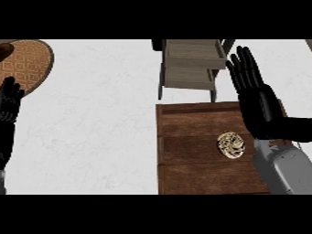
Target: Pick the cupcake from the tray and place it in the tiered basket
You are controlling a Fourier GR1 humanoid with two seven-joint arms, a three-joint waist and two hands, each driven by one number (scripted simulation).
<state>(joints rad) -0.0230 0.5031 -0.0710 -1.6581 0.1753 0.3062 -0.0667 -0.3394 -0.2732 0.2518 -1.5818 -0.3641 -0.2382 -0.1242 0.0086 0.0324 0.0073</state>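
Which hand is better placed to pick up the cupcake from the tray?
Probably the right hand: it hovers open over the wooden tray, just beside the cupcake. The left hand rests far off at the left edge.

The single head view is looking steeply down onto the white counter (97, 132) from above its near edge, facing toward the far edge, where the basket (189, 64) is showing near the middle and a round mat (23, 64) is sitting at the far left corner. It is sitting close enough that the tray (192, 155) is running out past the near edge of the view. Both forearms are entering from that lower edge, the left hand (6, 107) at the left and the right hand (260, 100) at the right.
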